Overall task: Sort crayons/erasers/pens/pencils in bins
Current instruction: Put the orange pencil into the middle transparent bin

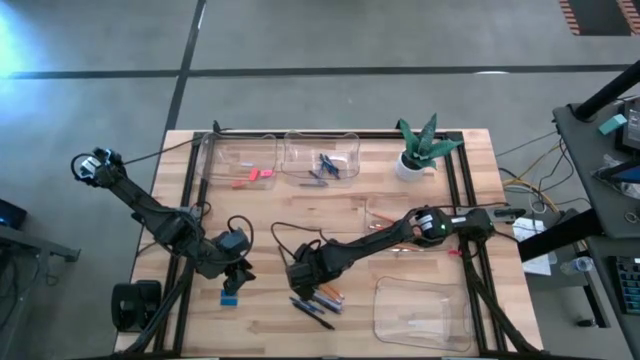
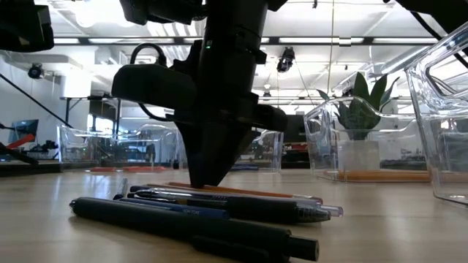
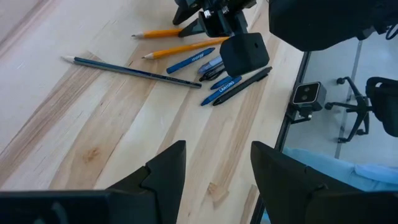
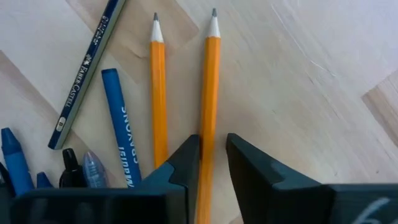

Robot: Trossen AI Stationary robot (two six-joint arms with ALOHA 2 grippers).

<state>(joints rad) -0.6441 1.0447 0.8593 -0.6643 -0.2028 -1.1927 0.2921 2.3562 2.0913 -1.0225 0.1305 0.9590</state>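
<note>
High view: right end effector (image 1: 303, 281) down over the loose pile of pens (image 1: 313, 311) and pencils (image 1: 330, 293) near the front edge of the wooden tabletop (image 1: 300, 215); left end effector (image 1: 232, 280) just left of that pile, above a blue eraser (image 1: 230, 298). Clear plastic bins (image 1: 320, 155) along the far edge and one (image 1: 420, 312) right of the pile.

Low view: dark, round-barrelled pens lying crosswise in front of the right end effector.

Left wrist view: jaws part open, nothing between them.

Right wrist view: fingers (image 4: 186, 165) closing astride one orange pencil (image 4: 209, 93), narrow gap, grip not yet sure. Smooth lacquered shaft, sharpened tip; likely to roll or pivot out if pinched off-centre. Neighbouring pencil (image 4: 158, 93) just beside, easily dragged along.
</note>
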